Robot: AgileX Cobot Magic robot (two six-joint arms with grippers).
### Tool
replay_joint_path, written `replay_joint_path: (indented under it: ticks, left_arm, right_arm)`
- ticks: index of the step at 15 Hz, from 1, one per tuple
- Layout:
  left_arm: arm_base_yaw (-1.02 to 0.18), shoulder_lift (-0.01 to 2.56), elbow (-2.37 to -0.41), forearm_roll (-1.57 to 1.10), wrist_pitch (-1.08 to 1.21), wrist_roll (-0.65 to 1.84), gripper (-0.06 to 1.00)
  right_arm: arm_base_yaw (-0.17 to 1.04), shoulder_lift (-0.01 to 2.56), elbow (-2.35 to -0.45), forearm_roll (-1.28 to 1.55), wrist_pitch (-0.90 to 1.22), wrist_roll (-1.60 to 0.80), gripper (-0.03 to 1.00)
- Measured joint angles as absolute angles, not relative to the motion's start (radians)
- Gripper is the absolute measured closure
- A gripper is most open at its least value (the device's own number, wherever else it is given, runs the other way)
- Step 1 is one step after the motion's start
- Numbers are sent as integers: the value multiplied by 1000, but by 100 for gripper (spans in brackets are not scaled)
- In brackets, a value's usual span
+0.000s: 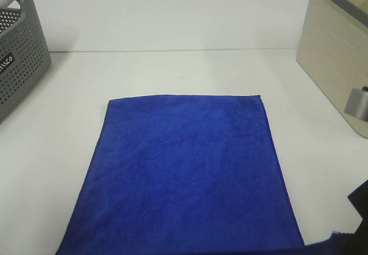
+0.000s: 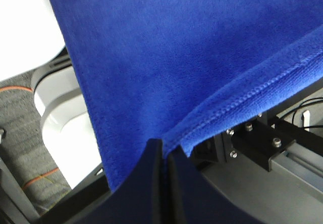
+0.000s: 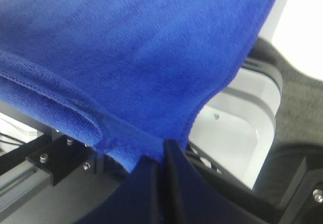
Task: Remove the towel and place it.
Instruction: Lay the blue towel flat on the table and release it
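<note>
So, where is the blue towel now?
In the high view the towel lies spread on the white table, between the grey basket at left and the beige box at right.

The towel [image 1: 190, 174] runs off the bottom edge of the high view, hiding its near corners. The grey basket [image 1: 20, 54] at upper left and the beige bin [image 1: 336, 48] at upper right are cropped. A blurred grey object [image 1: 357, 103] at the right edge cannot be identified.
</note>
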State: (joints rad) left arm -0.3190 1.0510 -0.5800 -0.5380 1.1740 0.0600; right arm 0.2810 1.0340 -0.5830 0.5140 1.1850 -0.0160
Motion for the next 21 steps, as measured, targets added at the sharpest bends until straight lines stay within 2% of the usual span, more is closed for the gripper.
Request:
replay_joint_path:
  ticks: [13, 21]
  left_arm:
    - [-314, 1524, -529, -593, 1085, 210, 94]
    - [-314, 1727, -556, -605, 1014, 216, 94]
  right_arm:
    - [276, 1461, -532, 531, 1177, -79, 95]
    - [276, 1737, -534, 547, 1085, -176, 95]
